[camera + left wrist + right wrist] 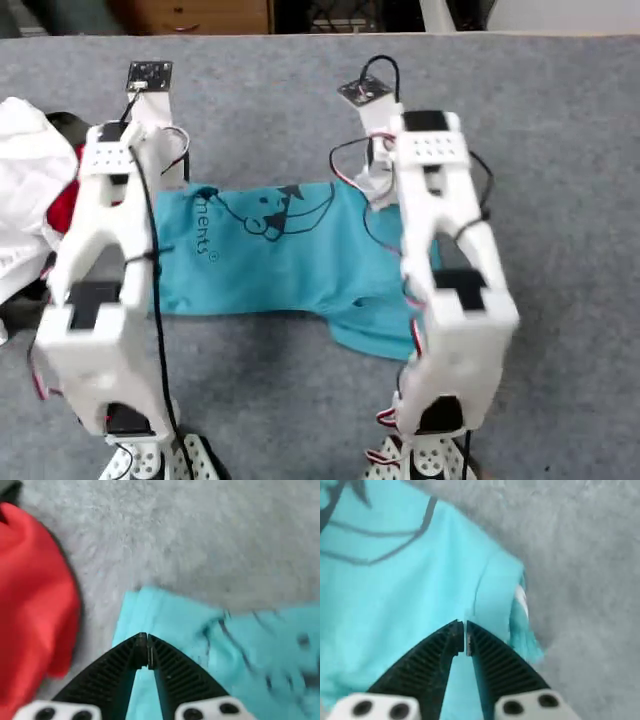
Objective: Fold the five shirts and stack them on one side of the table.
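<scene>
The tabletop point(560, 120) is covered in grey, fuzzy, carpet-like cloth, matt and rough. The teal shirt point(270, 270) is soft, matt knit cloth with a flat dark print on it. The red shirt point(30, 605) is smooth matt cloth, and the white cloth heap point(25, 170) looks thin and crumpled. The left claw point(146, 651) and the right claw point(465, 639) are black plastic, ribbed on the inner faces, set in white plastic with a dull sheen. Both arm bodies are smooth white plastic. The cabinet point(200, 15) behind is brown wood.
</scene>
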